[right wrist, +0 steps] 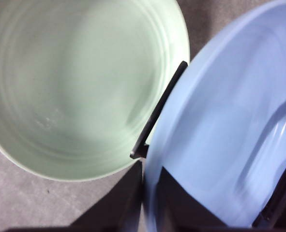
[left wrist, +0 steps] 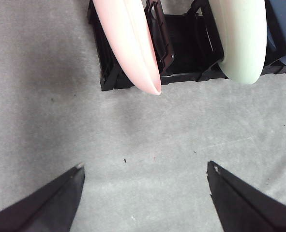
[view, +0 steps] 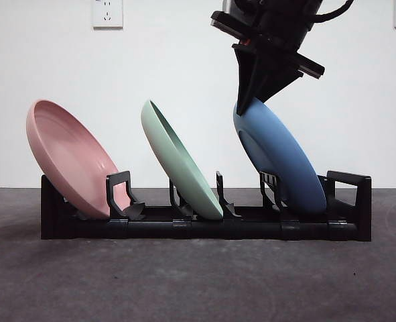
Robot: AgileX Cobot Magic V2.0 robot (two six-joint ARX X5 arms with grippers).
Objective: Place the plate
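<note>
The blue plate leaned in the rack, in the slot beyond the green plate. The right gripper pinched its top rim. It looked stiff, light and slick; the rim was the sensible hold. The left gripper hung open near the rack.

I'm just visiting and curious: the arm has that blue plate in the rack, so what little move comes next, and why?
Probably lifting: the right pincer pinches the blue plate by its top rim, while its lower edge still sits in the black rack, leaning like the green plate and pink plate. Lifting it out seems the natural next step.
</note>
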